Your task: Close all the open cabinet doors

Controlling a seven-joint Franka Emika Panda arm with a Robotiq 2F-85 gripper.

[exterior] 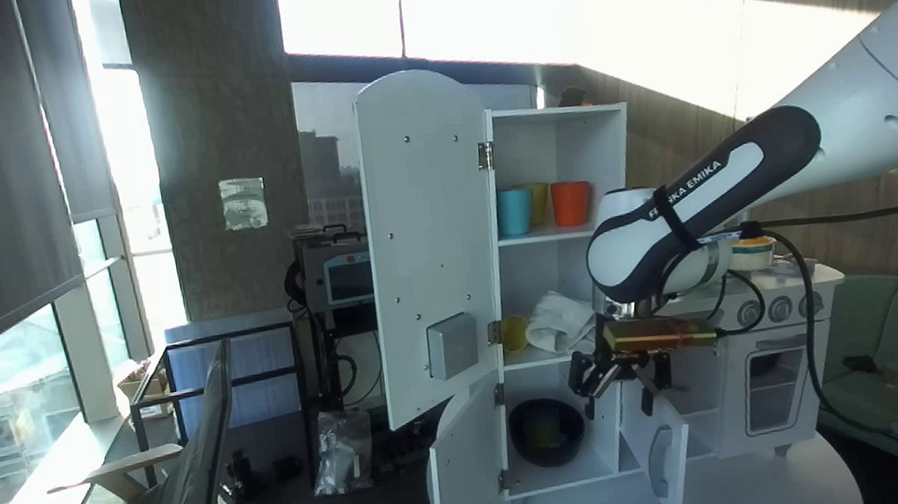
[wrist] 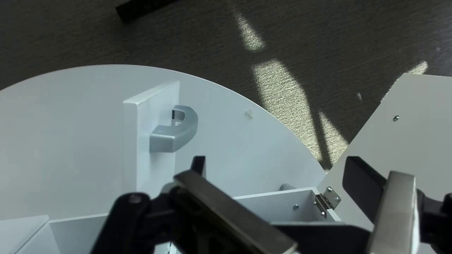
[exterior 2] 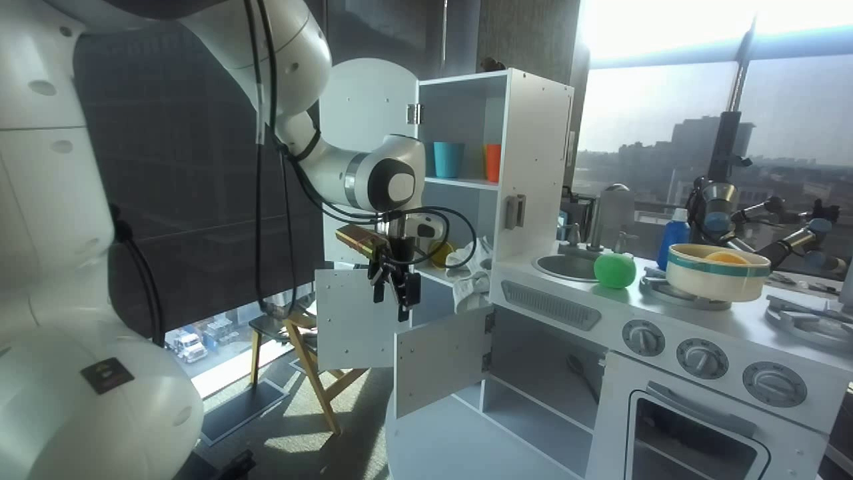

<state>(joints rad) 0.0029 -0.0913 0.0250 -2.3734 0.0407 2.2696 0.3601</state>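
A white play kitchen has three open doors. The tall round-topped upper door (exterior: 427, 204) is swung wide open; it also shows in an exterior view (exterior 2: 363, 100). The lower left door (exterior: 471, 458) is open below it, and shows in the wrist view (wrist: 416, 141). The small door under the sink (exterior 2: 440, 360) stands ajar; its grey handle (wrist: 185, 130) faces up-left of my jaws in the wrist view. My gripper (exterior: 619, 405) points down in front of the cabinet, between the two lower doors. In the wrist view its fingers (wrist: 275, 165) are wide apart with nothing between them.
Cups (exterior: 572, 204), a white cloth (exterior: 560, 319) and a black bowl (exterior: 547, 432) sit on the cabinet shelves. The oven door (exterior 2: 693, 433) is shut. A pot (exterior 2: 716, 277) and a green object (exterior 2: 614, 270) stand on the counter. A chair (exterior: 189, 480) stands nearby.
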